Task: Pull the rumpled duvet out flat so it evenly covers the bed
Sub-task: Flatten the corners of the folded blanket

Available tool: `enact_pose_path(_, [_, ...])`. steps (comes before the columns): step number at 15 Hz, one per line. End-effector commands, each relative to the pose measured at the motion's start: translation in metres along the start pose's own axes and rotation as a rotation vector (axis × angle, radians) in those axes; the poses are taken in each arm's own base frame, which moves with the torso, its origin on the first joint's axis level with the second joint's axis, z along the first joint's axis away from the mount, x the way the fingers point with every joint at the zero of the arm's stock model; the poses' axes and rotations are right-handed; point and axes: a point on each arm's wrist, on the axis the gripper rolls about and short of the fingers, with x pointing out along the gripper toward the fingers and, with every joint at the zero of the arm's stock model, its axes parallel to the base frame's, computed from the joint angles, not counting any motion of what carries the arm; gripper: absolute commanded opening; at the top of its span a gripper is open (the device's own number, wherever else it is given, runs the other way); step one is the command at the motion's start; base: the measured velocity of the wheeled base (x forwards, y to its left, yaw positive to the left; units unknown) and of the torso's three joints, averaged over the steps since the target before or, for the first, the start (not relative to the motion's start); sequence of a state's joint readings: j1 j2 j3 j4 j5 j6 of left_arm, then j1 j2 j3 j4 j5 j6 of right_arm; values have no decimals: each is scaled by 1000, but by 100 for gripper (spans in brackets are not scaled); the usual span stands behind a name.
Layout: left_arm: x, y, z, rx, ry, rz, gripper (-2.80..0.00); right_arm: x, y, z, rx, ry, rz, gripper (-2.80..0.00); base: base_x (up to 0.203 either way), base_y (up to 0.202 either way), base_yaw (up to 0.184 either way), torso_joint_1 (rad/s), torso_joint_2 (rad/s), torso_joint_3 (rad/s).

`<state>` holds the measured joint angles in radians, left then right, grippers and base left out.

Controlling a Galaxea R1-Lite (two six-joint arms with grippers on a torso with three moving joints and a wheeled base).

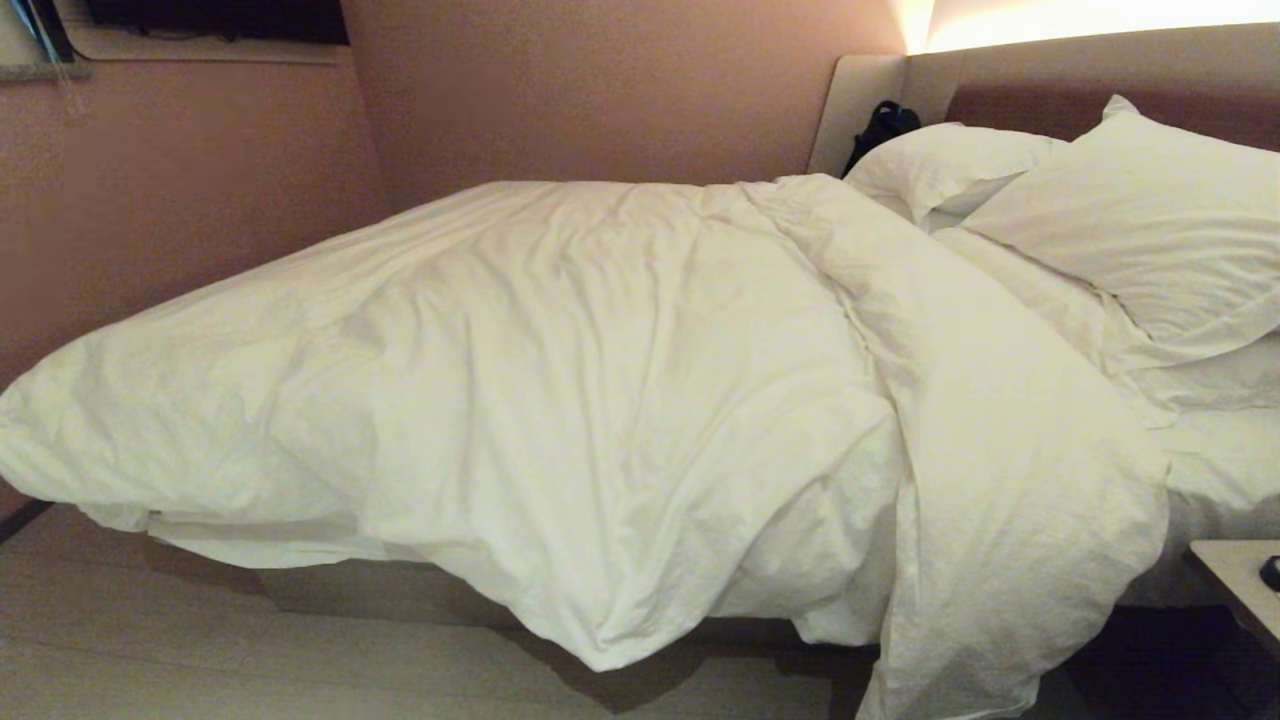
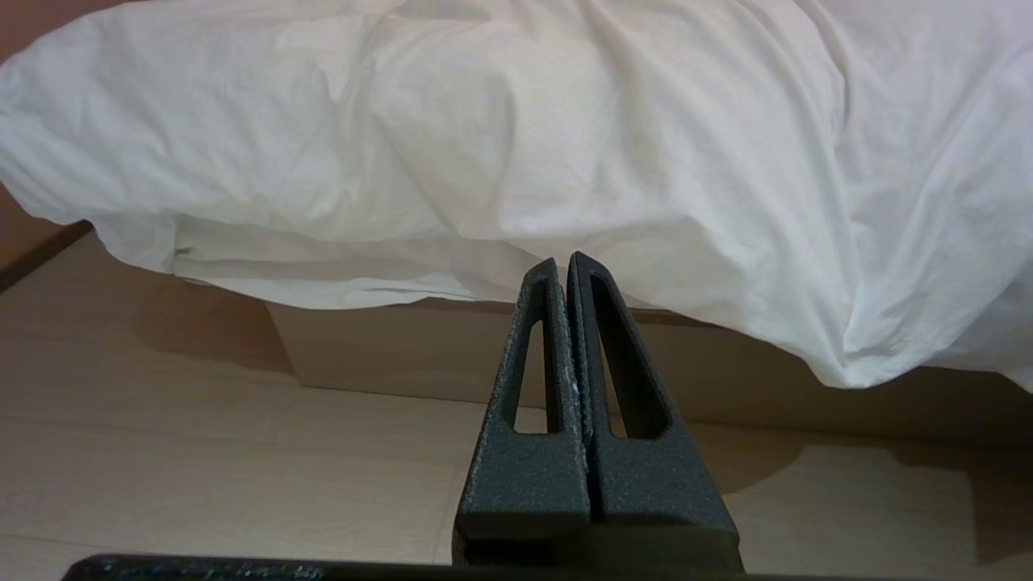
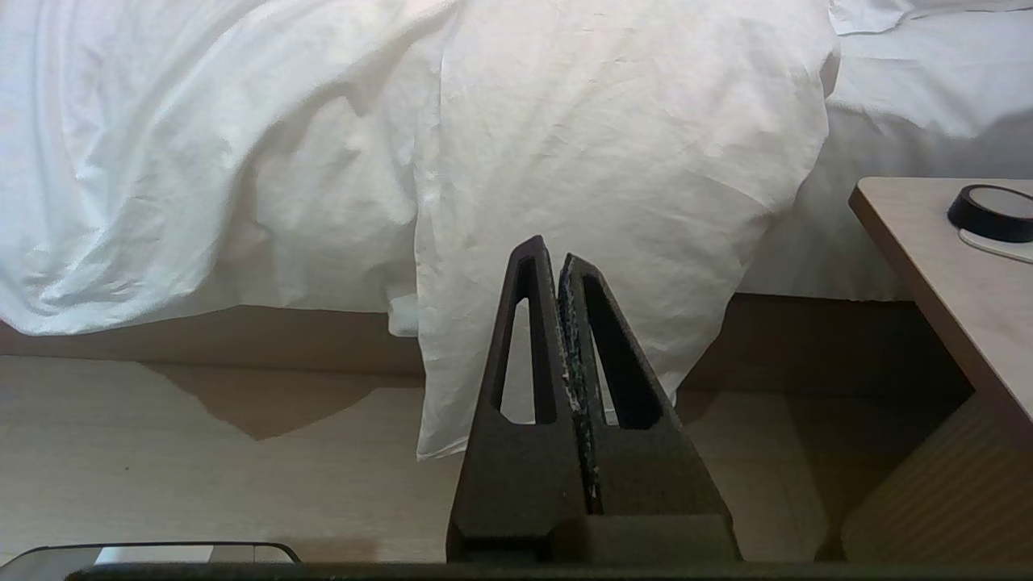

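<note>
The rumpled white duvet (image 1: pixel 600 380) lies bunched across the bed (image 1: pixel 1230 470). Its near side spills over the bed's front edge, and a long fold (image 1: pixel 1000 560) hangs down to the floor near the pillows. Neither arm shows in the head view. In the left wrist view my left gripper (image 2: pixel 562 262) is shut and empty, held low above the floor, short of the overhanging duvet (image 2: pixel 516 145). In the right wrist view my right gripper (image 3: pixel 550 252) is also shut and empty, pointing at the hanging fold (image 3: pixel 613 161) and apart from it.
Two white pillows (image 1: pixel 1130 220) lean on the padded headboard (image 1: pixel 1010 90), with a black object (image 1: pixel 880 125) beside them. A bedside table (image 3: pixel 944 266) with a round black device (image 3: pixel 991 211) stands at the right. The bed's base plinth (image 2: pixel 420 355) rises from the wooden floor (image 1: pixel 200 640).
</note>
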<state>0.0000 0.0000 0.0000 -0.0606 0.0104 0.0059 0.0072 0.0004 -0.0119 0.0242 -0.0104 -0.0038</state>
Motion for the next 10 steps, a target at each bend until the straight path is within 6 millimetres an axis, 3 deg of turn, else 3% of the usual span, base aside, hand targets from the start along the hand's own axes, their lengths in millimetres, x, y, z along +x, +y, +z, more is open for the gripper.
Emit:
enact_pose_path(1, [0, 0, 0, -1, -1, 0, -280, 0, 0, 0, -1, 1, 0, -280, 0, 0, 0, 0, 0, 0])
enact_pose_path(10, [0, 0, 0, -48, -1, 3, -280, 0, 0, 0, -1, 0, 0, -280, 0, 0, 0, 0, 0, 0])
